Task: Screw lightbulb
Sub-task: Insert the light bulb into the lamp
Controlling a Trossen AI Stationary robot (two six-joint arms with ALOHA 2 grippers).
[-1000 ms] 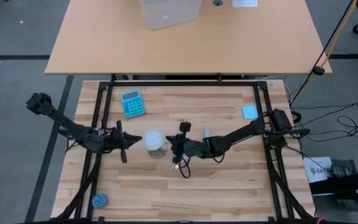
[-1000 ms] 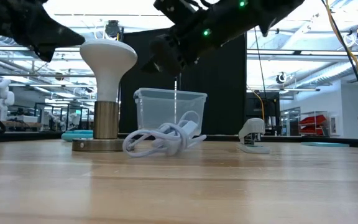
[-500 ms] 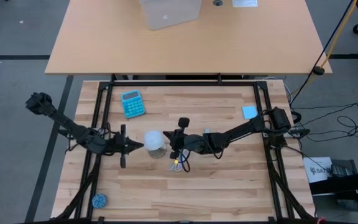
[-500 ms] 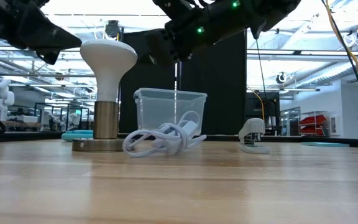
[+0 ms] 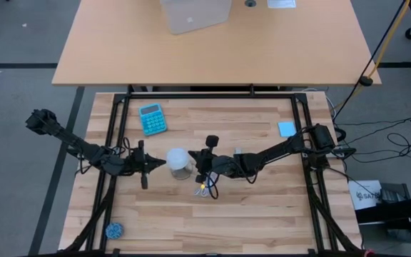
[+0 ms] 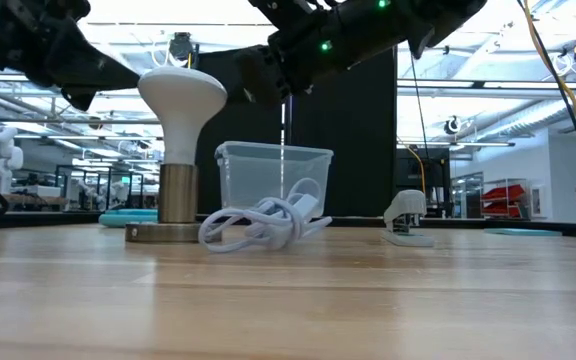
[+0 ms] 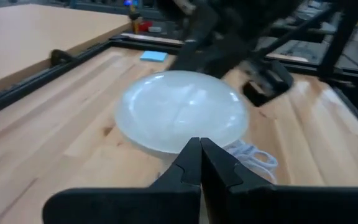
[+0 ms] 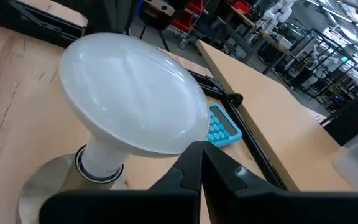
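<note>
The white lightbulb [image 5: 179, 160] stands upright in a brass socket [image 6: 178, 193] on a round base disc [image 6: 158, 233] that rests on the wooden table. My left gripper [image 5: 163, 163] is shut, with its tip at the left rim of the bulb's dome. My right gripper [image 5: 195, 165] is also shut and sits close to the right rim of the dome. Both reach in roughly level, at the height of the dome [image 6: 181, 88]. My left gripper presses its shut fingertips [image 7: 199, 149] against the dome's outer rim [image 7: 166, 144] on the side toward the table's left, coming in almost level. The bulb stays upright in its socket, base on the table. My right gripper's tip [image 8: 196, 149] lies at the dome's rim [image 8: 185, 140]; whether it touches, I cannot tell.
A coiled white cord [image 6: 258, 225] lies on the table beside the base. A blue calculator [image 5: 153, 118] lies at the far left, a blue pad [image 5: 286, 128] at the far right, and a blue ball [image 5: 113, 230] at the near left. A clear tub [image 6: 273, 175] stands behind the cord.
My left gripper has moved down a little, staying shut. The bulb, with its socket and base, has slid a little toward the table's right and stayed upright.
</note>
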